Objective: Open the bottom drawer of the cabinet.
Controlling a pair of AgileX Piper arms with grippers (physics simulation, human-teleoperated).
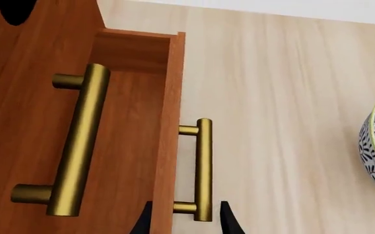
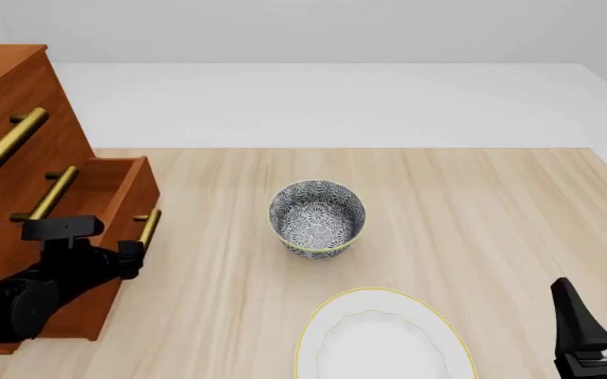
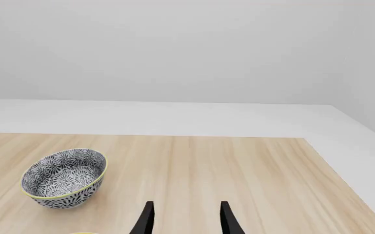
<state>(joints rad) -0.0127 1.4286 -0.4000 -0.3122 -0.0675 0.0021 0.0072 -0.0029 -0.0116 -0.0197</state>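
My left jaws (image 1: 185,222) straddle the brass bar handle (image 1: 203,170) of the reddish-brown wooden bottom drawer (image 2: 124,189), part-open, not visibly clamped; pulling now risks slipping off. Right jaws (image 3: 185,219) idle, apart.

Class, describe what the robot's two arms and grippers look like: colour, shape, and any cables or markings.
Both are matte black. The left arm has rounded, bulky links and a blocky wrist; the right gripper shows two flat, tapered fingers. No cables or markings are visible.

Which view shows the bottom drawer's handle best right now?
The left wrist view: the bottom drawer's brass handle fills it close up, with the left claw straddling its end. The front view shows it small beside the arm. The right wrist view misses it.
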